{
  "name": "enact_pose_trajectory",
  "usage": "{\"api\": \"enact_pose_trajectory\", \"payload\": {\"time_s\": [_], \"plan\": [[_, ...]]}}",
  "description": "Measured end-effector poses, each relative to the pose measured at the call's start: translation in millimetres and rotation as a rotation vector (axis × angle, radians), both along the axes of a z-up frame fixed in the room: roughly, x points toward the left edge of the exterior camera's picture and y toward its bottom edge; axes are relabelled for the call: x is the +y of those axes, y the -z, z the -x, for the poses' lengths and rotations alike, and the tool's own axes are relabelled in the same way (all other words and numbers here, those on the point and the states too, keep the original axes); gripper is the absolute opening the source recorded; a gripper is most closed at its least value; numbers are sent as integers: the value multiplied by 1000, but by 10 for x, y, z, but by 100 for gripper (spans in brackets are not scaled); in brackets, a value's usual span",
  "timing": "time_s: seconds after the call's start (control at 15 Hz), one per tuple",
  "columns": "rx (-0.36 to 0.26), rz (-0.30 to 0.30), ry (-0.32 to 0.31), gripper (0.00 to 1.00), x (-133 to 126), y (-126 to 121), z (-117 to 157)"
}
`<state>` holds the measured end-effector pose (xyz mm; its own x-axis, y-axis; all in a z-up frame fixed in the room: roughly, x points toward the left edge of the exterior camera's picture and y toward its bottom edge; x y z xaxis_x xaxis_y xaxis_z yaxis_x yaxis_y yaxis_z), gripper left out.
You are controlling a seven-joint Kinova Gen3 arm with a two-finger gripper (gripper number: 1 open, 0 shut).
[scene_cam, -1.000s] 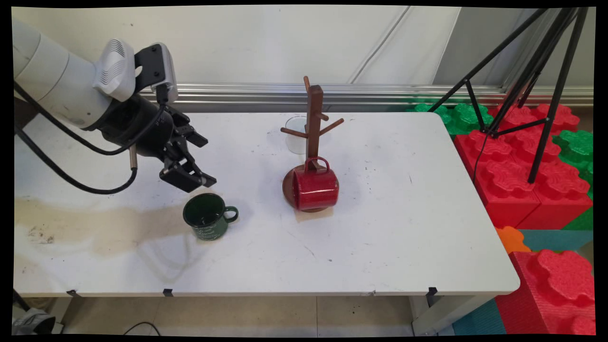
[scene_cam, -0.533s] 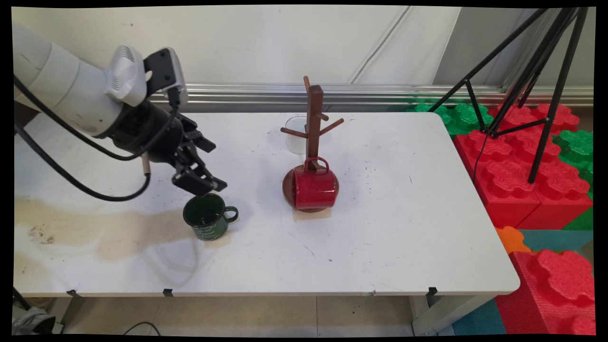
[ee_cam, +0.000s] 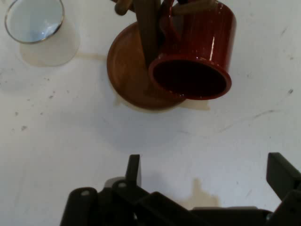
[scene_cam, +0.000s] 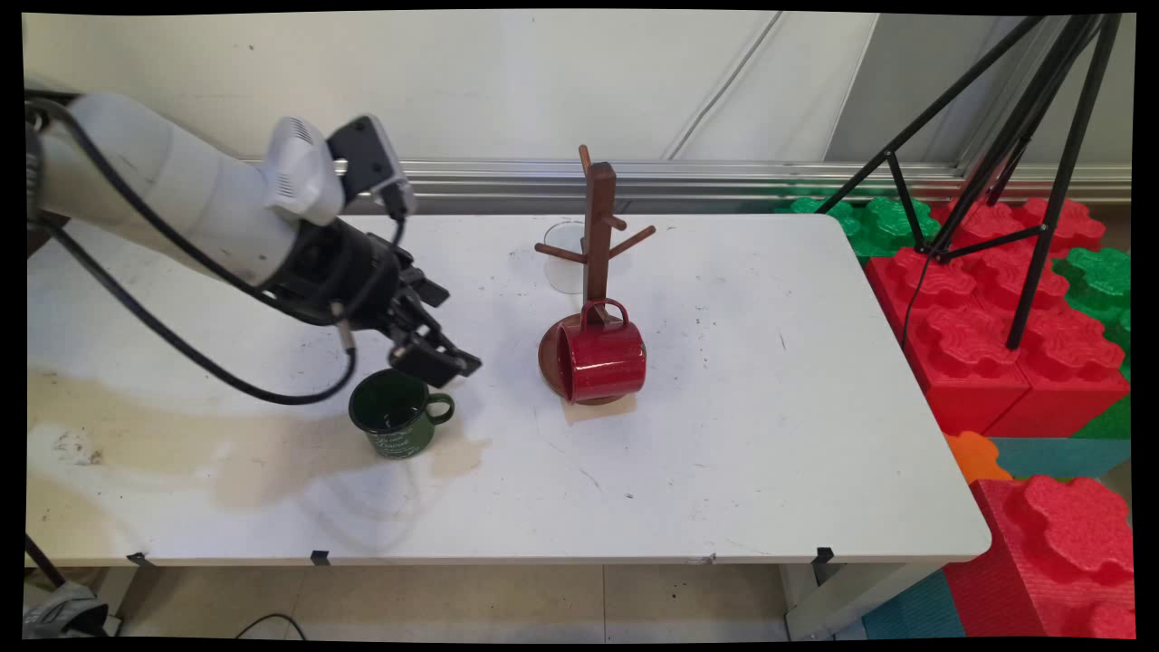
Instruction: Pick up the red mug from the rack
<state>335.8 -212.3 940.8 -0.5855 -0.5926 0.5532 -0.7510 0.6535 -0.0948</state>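
White table [scene_cam: 724, 435] spans most of main view, stained tan at left near edge. Red and green foam blocks [scene_cam: 996, 335] stacked off right side, black tripod [scene_cam: 1041, 163] standing on them. White arm enters from left, black cables hanging below it.

Brown wooden mug tree [scene_cam: 598, 235] stands mid-table on round base, pegs angled up; seen in hand view at top centre [ee_cam: 136, 70]. Red mug [scene_cam: 599, 359] hangs by handle from low peg, tipped on its side, mouth facing left toward gripper; in hand view [ee_cam: 197, 47] open mouth faces camera, hanging above tree base. Clear glass [scene_cam: 563, 258] upright behind tree, partly hidden by it; in hand view [ee_cam: 40, 28] at top left, just beside base, apart from it.

Green mug [scene_cam: 394, 414] upright on table, handle pointing right, left of tree and well apart from it.

Black gripper [scene_cam: 433, 358] hovers high over table, well clear of green mug, pointing right toward red mug, not touching either. In hand view gripper [ee_cam: 207, 176] fingers spread wide apart, nothing between them, bare table ahead, red mug straight beyond.
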Motion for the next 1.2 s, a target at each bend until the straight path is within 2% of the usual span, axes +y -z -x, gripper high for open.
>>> {"api": "enact_pose_trajectory", "payload": {"time_s": [1.2], "plan": [[197, -16, -171, 100, -337, 689, 591]]}}
